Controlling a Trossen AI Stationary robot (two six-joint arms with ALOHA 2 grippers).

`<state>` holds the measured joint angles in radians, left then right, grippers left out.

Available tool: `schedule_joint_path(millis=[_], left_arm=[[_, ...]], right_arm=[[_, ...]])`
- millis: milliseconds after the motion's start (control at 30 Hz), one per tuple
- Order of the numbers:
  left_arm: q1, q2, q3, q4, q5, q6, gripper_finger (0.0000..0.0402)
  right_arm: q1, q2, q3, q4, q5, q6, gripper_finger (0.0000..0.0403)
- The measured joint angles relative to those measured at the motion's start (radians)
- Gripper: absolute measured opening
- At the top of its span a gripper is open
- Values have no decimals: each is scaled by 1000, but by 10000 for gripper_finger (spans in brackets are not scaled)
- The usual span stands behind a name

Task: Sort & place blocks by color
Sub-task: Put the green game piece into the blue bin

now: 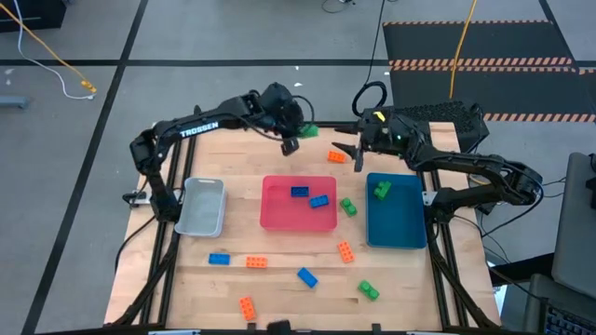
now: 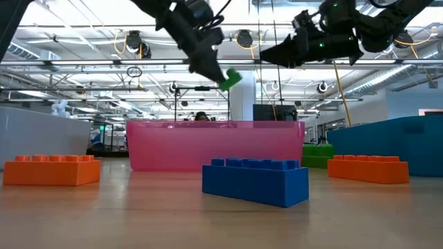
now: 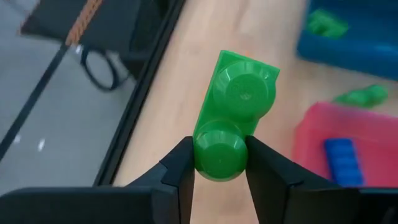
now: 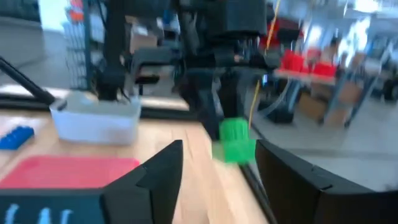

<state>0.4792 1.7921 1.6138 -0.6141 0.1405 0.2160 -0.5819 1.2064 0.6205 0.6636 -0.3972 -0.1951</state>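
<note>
My left gripper (image 1: 298,136) hangs over the table's far edge, shut on a green block (image 3: 236,118), which also shows in the low view as a green block (image 2: 230,78) high above the table. My right gripper (image 1: 351,149) stands open just to its right, level, with nothing between its fingers; its wrist view looks past them at the held green block (image 4: 235,142). An orange block (image 1: 336,156) lies on the table beside it. The pink tray (image 1: 279,219) holds two blue blocks (image 1: 309,195), and the teal tray (image 1: 396,233) holds a green block (image 1: 382,190). My left gripper pinches the green block by its rounded near end (image 3: 219,158) between its two fingers (image 3: 180,171). The fingers slant downward and lie along the block. The rest of the block sticks out past the fingertips, tilted and lifted clear of the table.
A grey tray (image 1: 203,207) stands left of the pink one. Loose blocks lie on the near half of the table: blue (image 1: 219,259), orange (image 1: 256,262), orange (image 1: 247,307), blue (image 1: 307,276), orange (image 1: 345,251), green (image 1: 369,290), and green (image 1: 348,207) between the pink and teal trays.
</note>
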Motion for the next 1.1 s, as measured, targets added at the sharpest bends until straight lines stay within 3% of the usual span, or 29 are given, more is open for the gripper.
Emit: schedule_joint_path(millis=[200,367,500,900,1100], left_arm=[[-86,6,-2,82,-25,-138,117],[-134,5,-2,203,-26,-178,117],[-155,4,-2,238,-27,-184,117],[-209,4,-2,370,-12,-200,117],[-210,4,-2,365,-12,-198,117]], right_arm=[[25,0,-72,267,3,82,272],[35,-1,-76,275,4,122,320],[47,-1,-76,292,10,148,335],[54,-1,-76,290,26,156,300],[72,-1,-76,295,26,120,231]])
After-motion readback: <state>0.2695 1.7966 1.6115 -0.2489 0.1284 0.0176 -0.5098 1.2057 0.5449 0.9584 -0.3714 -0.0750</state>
